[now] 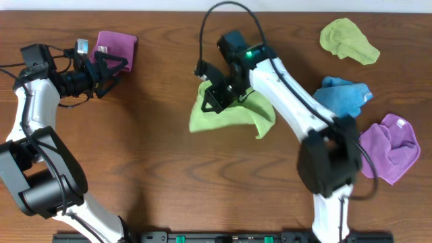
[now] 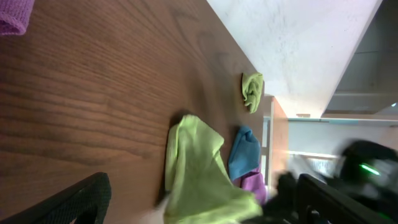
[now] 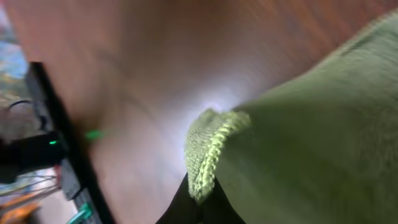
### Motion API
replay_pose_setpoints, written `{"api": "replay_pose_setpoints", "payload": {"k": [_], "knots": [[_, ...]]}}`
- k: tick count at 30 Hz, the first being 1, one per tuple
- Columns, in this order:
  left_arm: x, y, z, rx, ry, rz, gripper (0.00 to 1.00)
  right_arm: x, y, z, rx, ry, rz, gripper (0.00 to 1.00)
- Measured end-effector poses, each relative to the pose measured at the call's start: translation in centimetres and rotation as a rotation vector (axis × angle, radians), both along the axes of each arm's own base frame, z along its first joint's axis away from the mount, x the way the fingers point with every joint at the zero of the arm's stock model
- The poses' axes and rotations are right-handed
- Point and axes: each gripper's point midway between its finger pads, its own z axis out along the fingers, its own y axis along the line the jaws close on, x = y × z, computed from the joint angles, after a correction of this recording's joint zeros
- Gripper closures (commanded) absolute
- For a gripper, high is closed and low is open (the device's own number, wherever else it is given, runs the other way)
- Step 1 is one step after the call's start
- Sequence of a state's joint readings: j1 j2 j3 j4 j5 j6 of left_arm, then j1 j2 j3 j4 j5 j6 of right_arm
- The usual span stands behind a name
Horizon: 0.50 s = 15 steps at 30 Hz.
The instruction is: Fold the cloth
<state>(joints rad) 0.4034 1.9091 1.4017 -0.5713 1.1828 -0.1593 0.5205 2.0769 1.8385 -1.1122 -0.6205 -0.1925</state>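
Observation:
The cloth (image 1: 233, 116), bright lime green, lies rumpled at the table's middle, its left part held up and its right part bunched in a fold. My right gripper (image 1: 216, 102) is shut on it near the upper left part. In the right wrist view the black fingers (image 3: 186, 208) pinch the stitched hem of the cloth (image 3: 211, 146), lifted well off the wood. My left gripper (image 1: 120, 65) stands open at the far left, away from the cloth and empty. From the left wrist view the cloth (image 2: 193, 168) shows across the table beyond one finger (image 2: 74, 202).
A purple cloth (image 1: 115, 46) lies just behind the left gripper. At the right lie a yellow-green cloth (image 1: 347, 40), a blue cloth (image 1: 343, 94) and another purple cloth (image 1: 391, 145) with a white tag. The table's front edge holds a black rail (image 1: 223, 237).

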Motion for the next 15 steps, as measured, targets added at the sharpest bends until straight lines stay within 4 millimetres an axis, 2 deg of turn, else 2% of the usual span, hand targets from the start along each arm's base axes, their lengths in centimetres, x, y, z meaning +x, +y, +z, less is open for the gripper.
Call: {"api": "replay_pose_setpoints", "payload": {"k": [2, 4, 8, 11, 12, 13, 15], "knots": [[0.0, 0.0, 0.0, 0.0, 0.0, 0.0, 0.05, -1.3, 0.0, 2.3, 0.0, -0.028, 0.016, 0.98], [0.0, 0.0, 0.0, 0.0, 0.0, 0.0, 0.05, -3.0, -0.3, 3.7, -0.024, -0.025, 0.036, 0.95], [0.1, 0.0, 0.0, 0.002, -0.005, 0.0, 0.05, -7.2, -0.9, 4.0, -0.106, 0.054, 0.099, 0.89], [0.3, 0.1, 0.2, 0.01, -0.024, 0.0, 0.05, -9.6, 0.0, 3.8, -0.137, 0.077, 0.158, 0.65], [0.4, 0.2, 0.2, 0.012, -0.028, 0.0, 0.05, -10.2, 0.5, 3.8, -0.136, 0.071, 0.184, 0.34], [0.4, 0.2, 0.2, 0.013, -0.03, 0.0, 0.05, -10.8, 1.1, 3.8, -0.136, 0.065, 0.206, 0.25], [0.4, 0.2, 0.2, 0.013, -0.032, 0.0, 0.05, -12.0, 2.3, 3.8, -0.128, 0.046, 0.254, 0.23]]}}
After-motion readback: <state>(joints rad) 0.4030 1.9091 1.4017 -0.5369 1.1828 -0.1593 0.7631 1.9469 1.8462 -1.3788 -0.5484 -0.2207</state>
